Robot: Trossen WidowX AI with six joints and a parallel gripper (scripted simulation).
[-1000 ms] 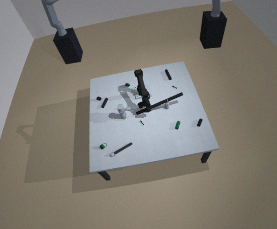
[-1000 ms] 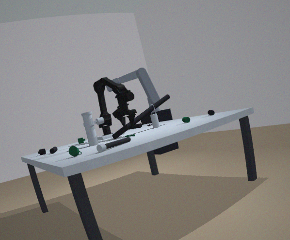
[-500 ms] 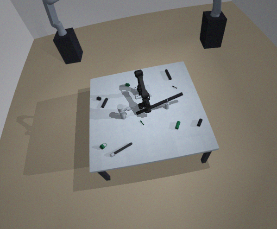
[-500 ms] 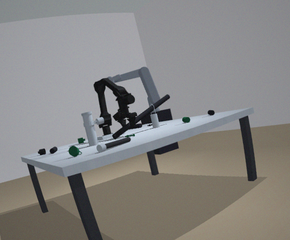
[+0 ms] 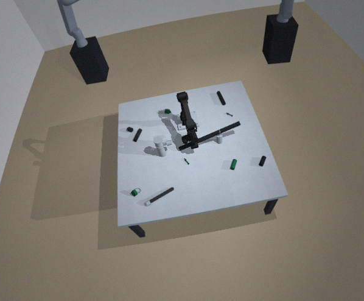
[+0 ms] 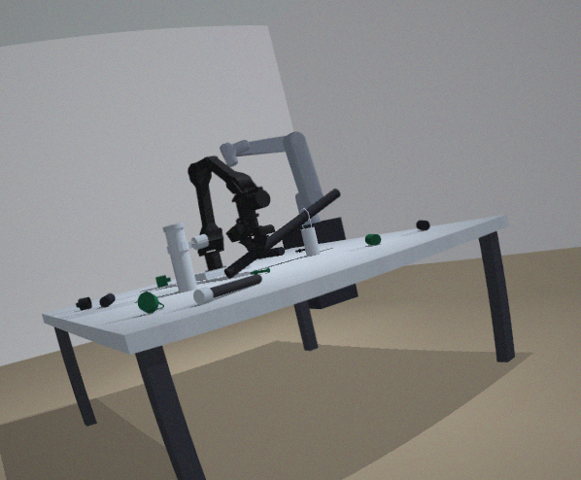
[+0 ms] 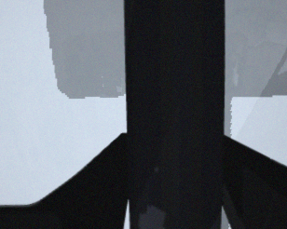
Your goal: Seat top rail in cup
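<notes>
Pincer grasps the rail beside the big post
The gripper is closed around the dark rail, which slants down toward the big post; its low end lies near that post, outside and below the end cup on the post's side, while its high end reaches past the loop-topped short post, farther from the big post

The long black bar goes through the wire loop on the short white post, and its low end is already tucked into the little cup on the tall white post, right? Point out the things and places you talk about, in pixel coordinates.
Not quite: the low end of the long black bar (image 5: 231, 127) (image 6: 286, 230) (image 7: 174, 70) is outside the little cup (image 5: 168, 142) (image 6: 199, 241), below it with a gap, as the exterior view shows. The rest is right.
</notes>
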